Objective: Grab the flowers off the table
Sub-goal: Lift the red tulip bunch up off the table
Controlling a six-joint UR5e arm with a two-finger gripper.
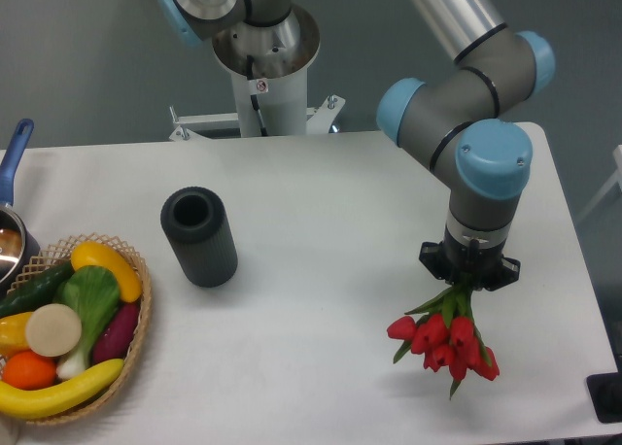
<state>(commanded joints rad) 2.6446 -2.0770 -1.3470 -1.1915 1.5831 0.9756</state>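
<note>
The flowers (447,343) are a small bunch of red tulips with green stems and leaves, at the front right of the white table (321,192). Their blooms point toward the front edge, and the stems run up into my gripper (467,282). The gripper points straight down over the stem ends and seems shut on them. Its fingers are mostly hidden under the black flange and the blue-capped wrist. I cannot tell whether the blooms touch the tabletop or hang just above it.
A dark grey cylinder vase (199,236) stands left of centre. A wicker basket (136,353) of toy fruits and vegetables sits at the front left, with a blue-handled pot (10,233) behind it. The arm's base (262,76) is at the back edge. A black object (607,396) is at the front right corner.
</note>
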